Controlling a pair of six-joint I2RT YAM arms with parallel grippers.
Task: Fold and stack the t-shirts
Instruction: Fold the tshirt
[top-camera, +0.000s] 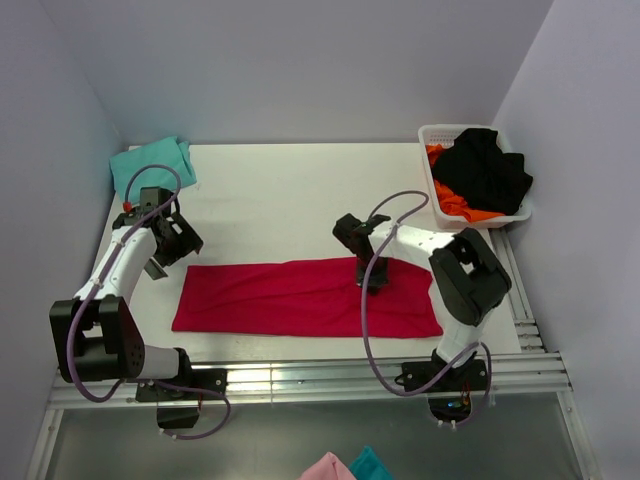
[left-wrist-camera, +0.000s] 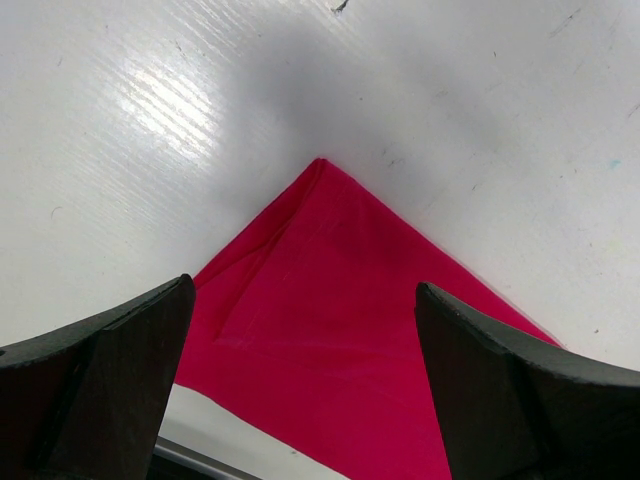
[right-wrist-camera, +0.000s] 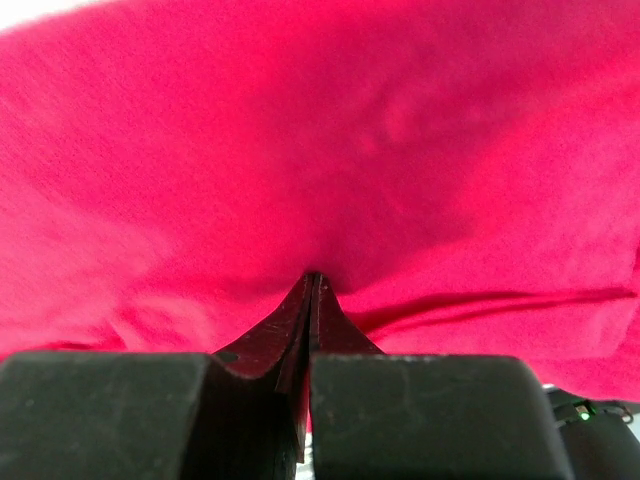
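The red shirt (top-camera: 305, 298) lies folded in a long strip across the middle of the table (top-camera: 290, 200). My right fingers (right-wrist-camera: 310, 320) are pressed tight together in from its far edge, right of its middle, pinching a pucker of the cloth. My left fingers (left-wrist-camera: 110, 380) stand spread wide, holding nothing, above its far left corner. The teal shirt (top-camera: 152, 163) sits well beyond that corner.

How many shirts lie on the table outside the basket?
2. The red shirt lies folded in a long strip across the near middle; the teal shirt sits at the far left corner. The basket holds black cloth and orange cloth, which may hide more.
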